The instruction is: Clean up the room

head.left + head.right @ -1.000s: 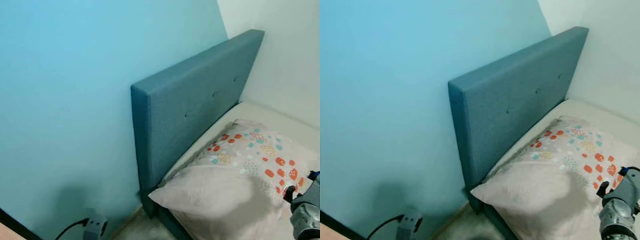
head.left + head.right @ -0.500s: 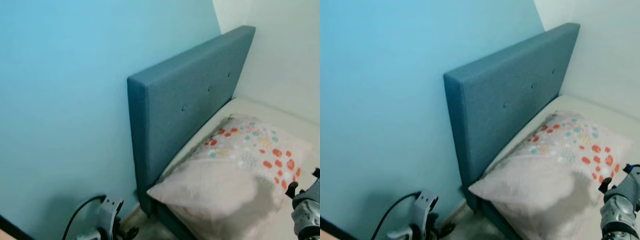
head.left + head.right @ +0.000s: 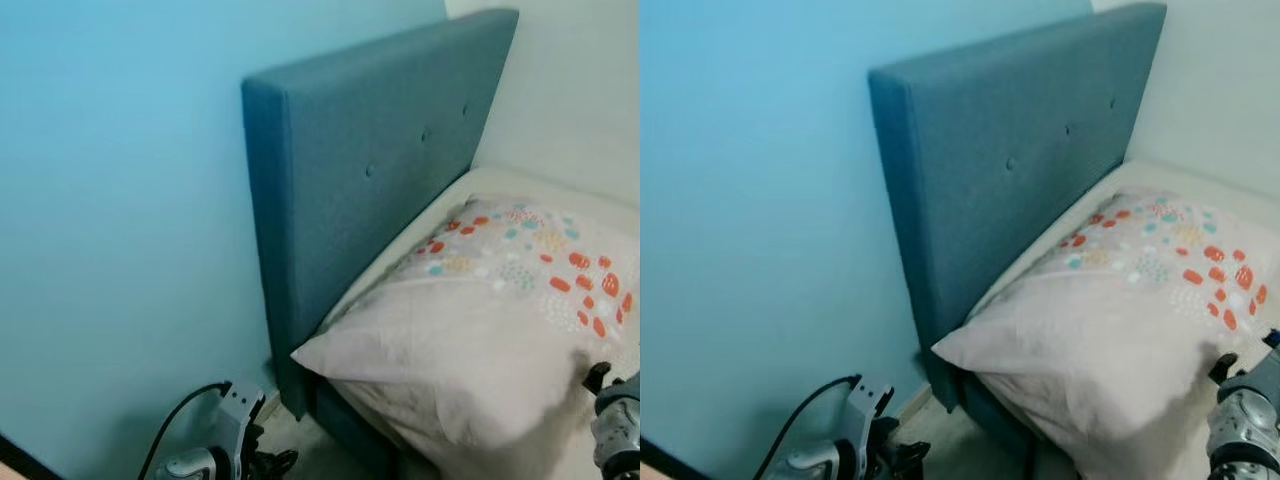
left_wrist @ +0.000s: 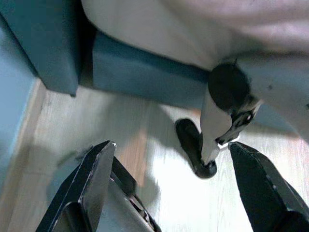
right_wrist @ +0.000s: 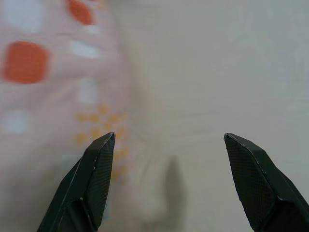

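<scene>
A spotted pillow (image 3: 490, 320) lies against the teal headboard (image 3: 370, 170); both end effectors' fingers are spread apart.

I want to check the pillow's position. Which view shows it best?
The left eye view: most of the white pillow with orange and teal dots shows beside the blue padded headboard. The right eye view also crops it slightly; the right wrist view shows a blurred patch.

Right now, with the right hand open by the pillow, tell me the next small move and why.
Probably ease the right hand forward onto the pillow's near edge and close. Its fingers are spread with nothing between them, just over the patterned fabric, and the pillow hangs off the corner of the bed by the headboard. The left hand hangs open over the floor.
</scene>
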Controlling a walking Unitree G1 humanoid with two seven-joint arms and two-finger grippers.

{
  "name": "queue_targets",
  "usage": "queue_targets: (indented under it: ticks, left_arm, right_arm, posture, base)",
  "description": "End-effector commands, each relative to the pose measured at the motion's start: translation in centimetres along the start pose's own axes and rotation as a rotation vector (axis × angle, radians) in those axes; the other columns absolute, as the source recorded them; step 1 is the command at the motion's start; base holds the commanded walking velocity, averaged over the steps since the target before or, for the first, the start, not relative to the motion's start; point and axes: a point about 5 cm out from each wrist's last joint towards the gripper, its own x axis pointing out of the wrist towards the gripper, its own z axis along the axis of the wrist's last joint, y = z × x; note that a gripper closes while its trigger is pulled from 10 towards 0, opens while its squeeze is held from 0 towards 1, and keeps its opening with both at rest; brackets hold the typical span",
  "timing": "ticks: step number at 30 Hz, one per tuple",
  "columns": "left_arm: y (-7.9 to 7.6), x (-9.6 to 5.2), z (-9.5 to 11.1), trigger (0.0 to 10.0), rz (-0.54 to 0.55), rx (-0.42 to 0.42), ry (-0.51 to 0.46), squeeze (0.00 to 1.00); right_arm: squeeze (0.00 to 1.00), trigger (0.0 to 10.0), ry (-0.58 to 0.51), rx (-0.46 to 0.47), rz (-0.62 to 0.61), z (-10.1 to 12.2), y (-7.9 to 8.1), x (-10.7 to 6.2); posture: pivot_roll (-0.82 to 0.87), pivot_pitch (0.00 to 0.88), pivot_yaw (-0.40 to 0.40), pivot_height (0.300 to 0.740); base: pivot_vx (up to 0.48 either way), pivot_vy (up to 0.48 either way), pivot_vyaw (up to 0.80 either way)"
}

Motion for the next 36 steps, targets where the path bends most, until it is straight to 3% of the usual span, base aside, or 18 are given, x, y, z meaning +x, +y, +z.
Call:
queue_targets:
  ticks: [1, 7, 10, 11, 14, 20, 26, 27, 30, 31, 32, 33, 35, 36]
  left_arm:
    - [0.6, -0.9, -1.1, 10.0, 0.030, -0.022, 0.024, 0.00]
    - [0.6, -1.4, -1.5, 10.0, 0.037, -0.021, 0.012, 0.00]
    - [0.7, -1.6, -1.8, 10.0, 0.062, -0.019, 0.007, 0.00]
    - [0.7, -1.7, -1.9, 10.0, 0.069, -0.021, 0.005, 0.00]
    - [0.7, -2.0, -2.2, 10.0, 0.080, -0.026, -0.001, 0.00]
    - [0.8, -3.9, -4.0, 10.0, 0.113, -0.038, -0.008, 0.00]
    - [0.8, -5.9, -5.3, 10.0, 0.147, -0.037, -0.009, 0.00]
    - [0.8, -6.4, -5.5, 10.0, 0.157, -0.036, -0.012, 0.00]
    - [0.6, -7.6, -5.7, 10.0, 0.176, -0.027, -0.025, 0.00]
    - [0.6, -7.6, -5.7, 10.0, 0.176, -0.027, -0.025, 0.00]
    - [0.5, -8.0, -5.6, 10.0, 0.178, -0.023, -0.030, 0.00]
    - [0.5, -8.0, -5.6, 10.0, 0.178, -0.023, -0.030, 0.00]
    - [0.2, -8.5, -5.3, 10.0, 0.180, -0.010, -0.041, 0.00]
    - [0.2, -8.5, -5.3, 10.0, 0.180, -0.010, -0.041, 0.00]
  right_arm:
    - [0.00, 10.0, -0.065, 0.057, -0.022, 1.3, -0.7, 0.2]
    - [0.00, 10.0, -0.097, 0.137, -0.043, 1.5, -1.9, 0.1]
    - [0.00, 10.0, -0.039, 0.203, 0.076, 0.3, -0.7, -0.1]
    - [0.00, 10.0, -0.001, 0.212, 0.143, -0.3, 0.5, -0.2]
    - [0.00, 10.0, 0.045, 0.217, 0.202, -1.1, 1.9, -0.5]
    - [0.00, 10.0, 0.087, 0.348, 0.136, -1.3, 2.5, -0.4]
    - [0.00, 10.0, 0.047, 0.368, 0.196, 0.2, 3.5, -0.2]
    - [0.00, 10.0, 0.044, 0.375, 0.228, 0.6, 4.1, -0.2]
    - [0.00, 10.0, 0.065, 0.405, 0.445, 1.6, 8.0, -0.8]
    - [0.00, 10.0, 0.065, 0.405, 0.445, 1.6, 8.0, -0.8]
    - [0.00, 10.0, 0.075, 0.427, 0.514, 1.9, 9.4, -1.2]
    - [0.00, 10.0, 0.075, 0.427, 0.514, 1.9, 9.4, -1.2]
    - [0.00, 10.0, 0.079, 0.480, 0.633, 3.0, 11.9, -1.8]
    - [0.00, 10.0, 0.079, 0.480, 0.633, 3.0, 11.9, -1.8]
  posture:
    - [0.12, 0.057, -0.002, 0.550]
    - [0.13, 0.079, 0.012, 0.535]
    - [0.13, 0.088, 0.016, 0.535]
    - [0.13, 0.107, 0.019, 0.535]
    - [0.14, 0.131, 0.022, 0.535]
    - [0.18, 0.196, 0.031, 0.535]
    - [0.21, 0.271, 0.045, 0.535]
    - [0.21, 0.277, 0.046, 0.535]
    - [0.23, 0.321, 0.051, 0.535]
    - [0.23, 0.321, 0.051, 0.535]
    - [0.24, 0.338, 0.054, 0.535]
    - [0.24, 0.338, 0.054, 0.535]
    - [0.26, 0.358, 0.057, 0.535]
    - [0.26, 0.358, 0.057, 0.535]
  base:
    - [0.000, 0.000, 0.00]
    - [0.000, 0.000, 0.00]
    - [0.000, 0.000, 0.00]
    - [0.000, 0.000, 0.00]
    - [0.000, 0.000, 0.00]
    - [0.000, 0.000, 0.00]
    - [0.000, 0.000, 0.00]
    - [0.000, 0.000, 0.00]
    - [0.000, 0.000, 0.00]
    - [0.000, 0.000, 0.00]
    - [0.000, 0.000, 0.00]
    - [0.000, 0.000, 0.00]
    - [0.000, 0.000, 0.00]
    - [0.000, 0.000, 0.00]
